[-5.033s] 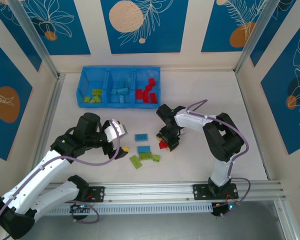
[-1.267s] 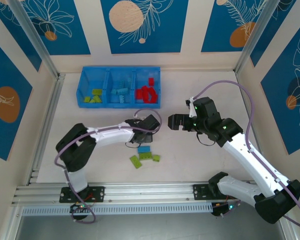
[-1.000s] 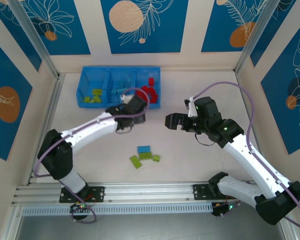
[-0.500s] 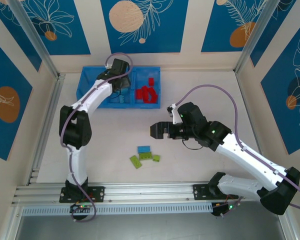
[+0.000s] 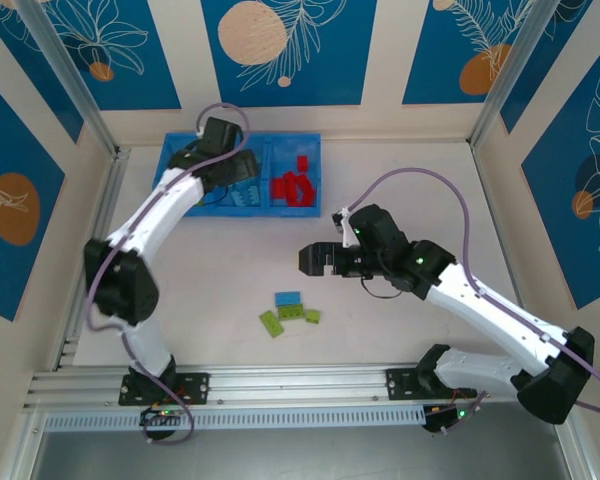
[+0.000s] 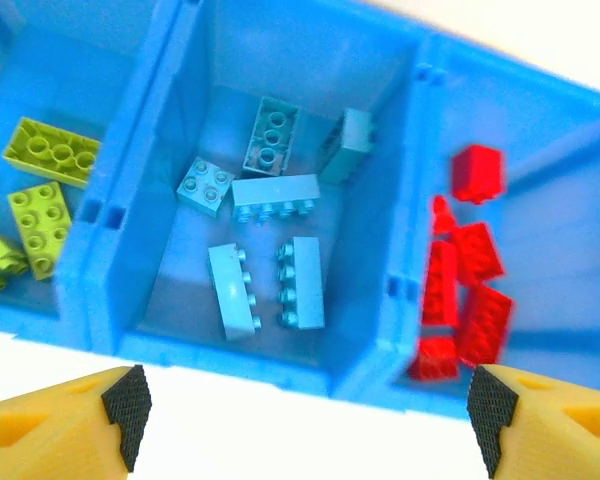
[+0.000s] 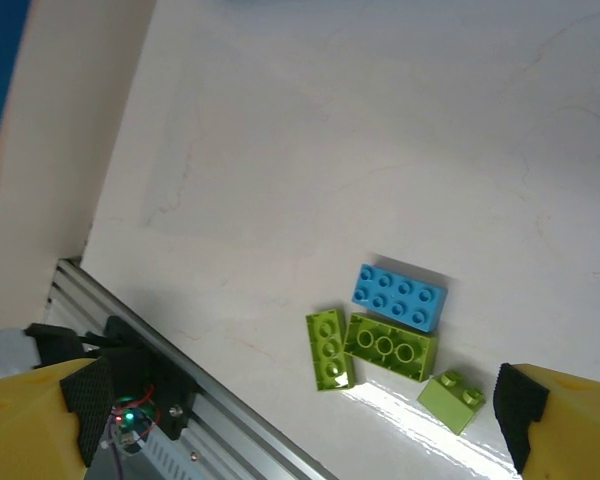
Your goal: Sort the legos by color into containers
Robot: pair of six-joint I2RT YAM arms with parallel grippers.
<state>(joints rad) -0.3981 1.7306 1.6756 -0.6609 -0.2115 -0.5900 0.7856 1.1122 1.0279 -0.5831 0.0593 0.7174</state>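
My gripper point(image 7: 302, 412) gapes wide, one pad in each lower corner. Right of centre, a blue brick point(image 7: 400, 297) touches a wide green brick point(image 7: 391, 347). A narrow green brick point(image 7: 329, 349) lies against its left end, and a small green brick point(image 7: 451, 400) sits just beside it.

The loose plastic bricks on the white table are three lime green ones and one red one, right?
Not quite. The loose plastic bricks on the white table are three lime green ones and one light blue studded brick, not a red one. The right wrist view shows it lying right beside the green ones.
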